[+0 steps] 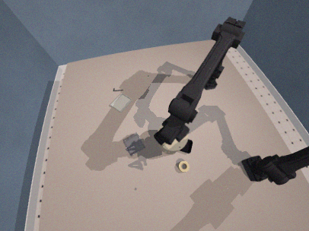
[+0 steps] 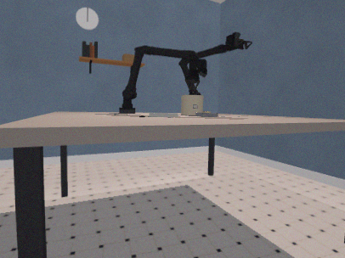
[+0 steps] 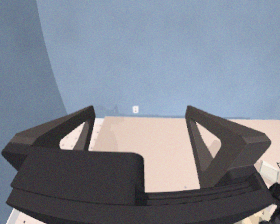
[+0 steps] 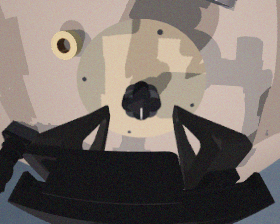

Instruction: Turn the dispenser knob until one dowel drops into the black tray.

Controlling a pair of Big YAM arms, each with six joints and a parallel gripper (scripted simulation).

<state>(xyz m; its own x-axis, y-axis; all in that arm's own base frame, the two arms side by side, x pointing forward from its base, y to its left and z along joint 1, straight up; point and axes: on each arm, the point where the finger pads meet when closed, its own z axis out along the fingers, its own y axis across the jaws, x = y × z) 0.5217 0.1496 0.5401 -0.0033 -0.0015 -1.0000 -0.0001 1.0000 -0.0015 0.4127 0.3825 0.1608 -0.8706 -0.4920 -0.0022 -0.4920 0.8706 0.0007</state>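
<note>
Knob (image 4: 141, 101) atop the pale round dispenser (image 1: 176, 145) (image 2: 192, 104) (image 4: 116, 65); right gripper (image 1: 175, 135) (image 2: 194, 92) (image 4: 141, 107) above it, fingers partly open, gripping nothing; yellow ring (image 1: 183, 162) (image 4: 74, 52) near dispenser; left gripper (image 1: 247, 168) (image 2: 249, 44) (image 3: 140, 106) well apart, wide open, holding nothing.
</note>
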